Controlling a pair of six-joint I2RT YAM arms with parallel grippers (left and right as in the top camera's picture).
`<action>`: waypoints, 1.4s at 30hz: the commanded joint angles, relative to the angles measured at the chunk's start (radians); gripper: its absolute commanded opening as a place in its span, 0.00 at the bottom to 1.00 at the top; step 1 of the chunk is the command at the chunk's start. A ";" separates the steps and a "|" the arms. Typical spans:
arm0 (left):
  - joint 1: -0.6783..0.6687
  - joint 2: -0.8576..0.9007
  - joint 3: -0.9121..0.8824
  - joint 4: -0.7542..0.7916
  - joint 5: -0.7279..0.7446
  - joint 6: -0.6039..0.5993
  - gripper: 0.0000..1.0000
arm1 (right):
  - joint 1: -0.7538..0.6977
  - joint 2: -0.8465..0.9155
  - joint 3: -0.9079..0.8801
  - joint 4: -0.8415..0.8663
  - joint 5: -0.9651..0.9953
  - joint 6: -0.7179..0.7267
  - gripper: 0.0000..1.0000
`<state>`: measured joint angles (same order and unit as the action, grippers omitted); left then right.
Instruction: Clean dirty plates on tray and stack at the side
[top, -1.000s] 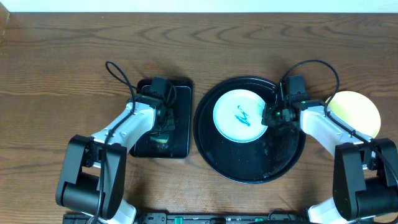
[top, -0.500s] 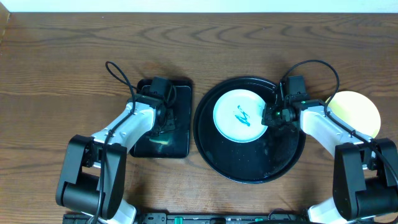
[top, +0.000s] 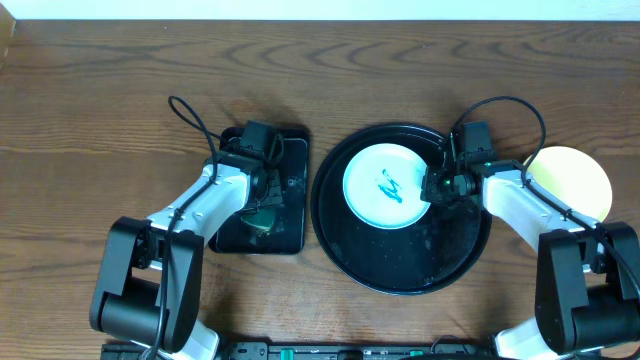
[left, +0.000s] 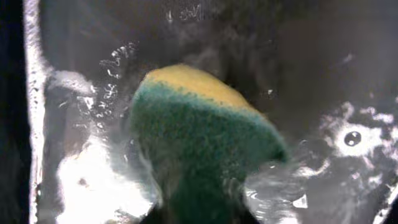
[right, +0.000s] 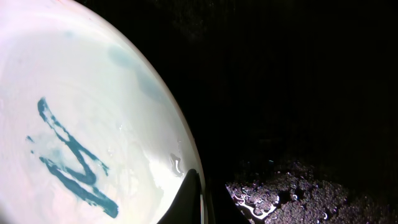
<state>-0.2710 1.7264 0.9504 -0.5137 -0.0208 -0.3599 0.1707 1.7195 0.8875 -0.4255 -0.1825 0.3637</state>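
While the tray (top: 400, 262) is carrying one stained plate (top: 365, 200), uncleaned, a yellow plate (top: 580, 170) is sitting beside it on the table (top: 100, 100), so stacking is looking barely begun. Right gripper (top: 434, 186) is pinching the stained plate's rim; left gripper (top: 258, 207) is clamping the sponge (left: 199, 143) over the small tray (top: 295, 150).

The left arm (top: 205, 200) and right arm (top: 515, 200) have white shells, black joints and looping black cables (top: 188, 113)
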 joint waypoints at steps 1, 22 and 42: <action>0.002 0.000 0.015 -0.005 -0.025 0.008 0.07 | 0.016 0.020 -0.007 -0.016 0.022 0.010 0.01; 0.002 -0.273 0.015 0.015 0.038 0.039 0.10 | 0.016 0.020 -0.006 -0.016 0.022 0.005 0.01; 0.002 -0.409 0.015 0.032 0.035 0.038 0.08 | 0.016 0.020 -0.006 -0.018 0.022 0.005 0.01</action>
<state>-0.2710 1.3258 0.9504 -0.4816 0.0166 -0.3382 0.1707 1.7195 0.8875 -0.4263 -0.1822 0.3637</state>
